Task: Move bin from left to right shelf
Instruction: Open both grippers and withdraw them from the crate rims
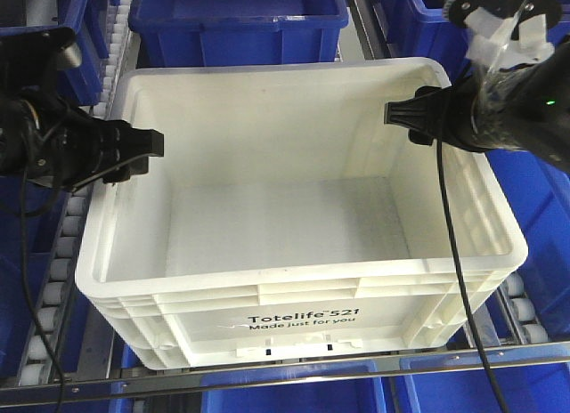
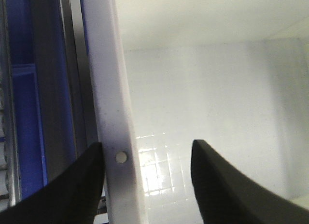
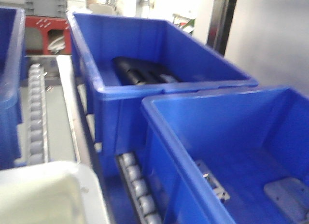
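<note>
A warehouse: roller-track shelving (image 3: 37,113) packed with blue plastic bins (image 3: 159,84).

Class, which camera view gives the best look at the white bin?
The exterior front-facing view: it shows the whole white bin, its empty inside and its printed front. The left wrist view shows only a rim strip and inner wall; the right wrist view, one corner.

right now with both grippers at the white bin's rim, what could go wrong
1. The left gripper straddles the bin wall with its jaws open; lifting before they close would probably let that side slip.
2. Whether the right gripper has any hold on the rim cannot be told, so the lift might tilt.
3. Blue bins crowd the right side, so swinging the bin across could strike them.
</note>
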Robot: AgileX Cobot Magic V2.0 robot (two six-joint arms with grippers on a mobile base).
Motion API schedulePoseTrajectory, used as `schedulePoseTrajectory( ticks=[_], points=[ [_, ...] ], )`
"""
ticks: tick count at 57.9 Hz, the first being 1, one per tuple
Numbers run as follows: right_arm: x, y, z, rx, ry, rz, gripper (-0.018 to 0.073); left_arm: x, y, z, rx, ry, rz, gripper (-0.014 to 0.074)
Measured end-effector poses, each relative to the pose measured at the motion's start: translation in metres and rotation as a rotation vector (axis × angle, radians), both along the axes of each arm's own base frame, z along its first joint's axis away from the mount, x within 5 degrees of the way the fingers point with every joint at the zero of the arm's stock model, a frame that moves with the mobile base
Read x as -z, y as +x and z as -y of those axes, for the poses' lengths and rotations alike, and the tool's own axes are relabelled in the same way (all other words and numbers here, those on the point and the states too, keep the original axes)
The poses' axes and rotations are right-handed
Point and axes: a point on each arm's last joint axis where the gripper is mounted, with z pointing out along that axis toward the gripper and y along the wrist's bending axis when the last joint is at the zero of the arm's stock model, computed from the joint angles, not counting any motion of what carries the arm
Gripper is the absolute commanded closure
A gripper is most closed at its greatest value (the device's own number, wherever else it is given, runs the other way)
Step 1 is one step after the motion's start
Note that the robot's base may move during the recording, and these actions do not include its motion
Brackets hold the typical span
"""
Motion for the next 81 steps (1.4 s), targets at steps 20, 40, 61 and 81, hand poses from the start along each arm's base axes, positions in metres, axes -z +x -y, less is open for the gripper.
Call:
schedulePoseTrajectory(
  ticks=[20, 40, 61, 81],
  points=[
    [-0.032, -0.035, 0.002, -0.247, -0.032, 0.014, 0.0084, -0.022, -0.022, -0.01, 0.086, 0.072, 0.077, 0.0209],
    [-0.043, -0.067, 0.017, -0.303, -0.055, 0.07, 0.0084, -0.038, -0.053, -0.023, 0.132, 0.076, 0.213, 0.0209],
    [-0.017, -0.128, 0.04, -0.386, 0.013, 0.281, 0.0084, -0.001, -0.102, -0.041, 0.148, 0.039, 0.36, 0.0209],
    [0.027, -0.204, 0.075, -0.423, 0.091, 0.517, 0.0084, 0.023, -0.161, -0.06, 0.19, -0.033, 0.598, 0.0209]
  ],
)
